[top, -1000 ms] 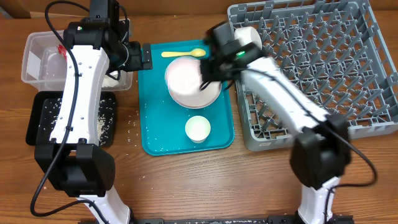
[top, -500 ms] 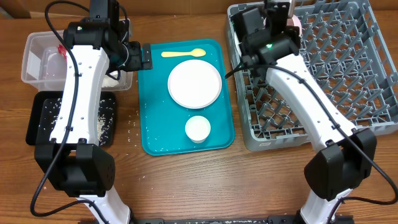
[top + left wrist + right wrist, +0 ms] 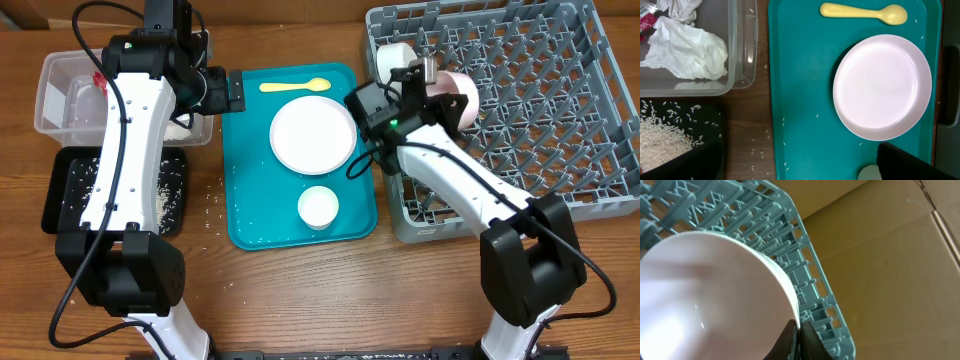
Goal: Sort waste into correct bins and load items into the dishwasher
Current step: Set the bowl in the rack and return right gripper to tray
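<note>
My right gripper point(image 3: 437, 85) is shut on the rim of a pale pink bowl point(image 3: 458, 100), held tilted on edge over the back left of the grey dish rack point(image 3: 560, 120). In the right wrist view the fingertips point(image 3: 799, 335) pinch the bowl's rim point(image 3: 705, 300). A white bowl point(image 3: 395, 55) sits in the rack's back left corner. The white plate point(image 3: 313, 133), small cup point(image 3: 318, 207) and yellow spoon point(image 3: 295, 86) lie on the teal tray point(image 3: 250, 200). My left gripper point(image 3: 228, 92) is open and empty over the tray's left edge.
The clear tub point(image 3: 55, 110) holds a white tissue point(image 3: 685, 47) and a red wrapper point(image 3: 647, 22). The black tray point(image 3: 60, 190) holds loose rice point(image 3: 660, 145). Rice grains are scattered on the wood point(image 3: 757, 150) and the teal tray.
My right gripper lifted the bowl off the plate, carried it right over the rack and now holds it tilted lower there. The left arm has not moved.
</note>
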`<state>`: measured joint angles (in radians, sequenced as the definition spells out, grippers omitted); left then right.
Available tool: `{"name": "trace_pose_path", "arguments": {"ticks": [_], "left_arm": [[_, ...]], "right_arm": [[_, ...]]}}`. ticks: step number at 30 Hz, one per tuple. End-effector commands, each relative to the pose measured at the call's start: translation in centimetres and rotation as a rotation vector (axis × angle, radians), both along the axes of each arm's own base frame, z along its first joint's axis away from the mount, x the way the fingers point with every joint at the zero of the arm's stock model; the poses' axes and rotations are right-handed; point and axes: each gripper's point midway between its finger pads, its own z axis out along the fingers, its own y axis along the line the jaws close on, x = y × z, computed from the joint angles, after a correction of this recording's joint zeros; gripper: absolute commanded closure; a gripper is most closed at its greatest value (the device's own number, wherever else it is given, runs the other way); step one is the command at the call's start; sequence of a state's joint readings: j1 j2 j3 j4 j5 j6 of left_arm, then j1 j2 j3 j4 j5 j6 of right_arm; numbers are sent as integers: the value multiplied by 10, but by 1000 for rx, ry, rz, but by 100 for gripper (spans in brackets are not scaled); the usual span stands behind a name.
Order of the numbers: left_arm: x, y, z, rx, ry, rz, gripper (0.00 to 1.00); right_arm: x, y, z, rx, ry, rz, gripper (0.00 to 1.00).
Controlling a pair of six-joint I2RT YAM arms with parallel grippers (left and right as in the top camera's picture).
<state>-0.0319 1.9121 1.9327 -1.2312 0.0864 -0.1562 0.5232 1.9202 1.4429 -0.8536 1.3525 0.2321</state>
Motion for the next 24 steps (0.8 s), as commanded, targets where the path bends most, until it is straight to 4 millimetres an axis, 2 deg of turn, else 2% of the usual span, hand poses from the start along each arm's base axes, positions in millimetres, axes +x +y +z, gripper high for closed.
{"name": "trace_pose_path", "arguments": {"ticks": [1, 5, 9, 12, 13, 14, 15, 17, 21, 24], "left_arm": [[3, -3, 7, -13, -22, -1, 0], [3, -3, 7, -13, -22, -1, 0], [3, -3, 8, -13, -22, -1, 0], [3, -3, 7, -13, -22, -1, 0], [3, -3, 7, -13, -22, -1, 0], [3, -3, 7, -13, -22, -1, 0], [3, -3, 7, -13, -22, -1, 0], [3, -3, 7, -13, -22, -1, 0], [3, -3, 7, -13, -22, -1, 0], [3, -3, 7, -13, -22, -1, 0]], "right_arm": [[-5, 8, -1, -21, -40, 15, 96], [-3, 26, -4, 23, -64, 56, 96], [-3, 54, -34, 176, 42, 149, 96], [-7, 61, -42, 205, 87, 173, 95], [-9, 63, -43, 202, 98, 181, 90], [-10, 67, -43, 200, 101, 189, 80], [-11, 72, -43, 200, 101, 201, 59], [-14, 84, -42, 201, 99, 231, 30], [-16, 99, -32, 216, 80, 265, 25], [-15, 117, 5, 278, -3, 307, 25]]}}
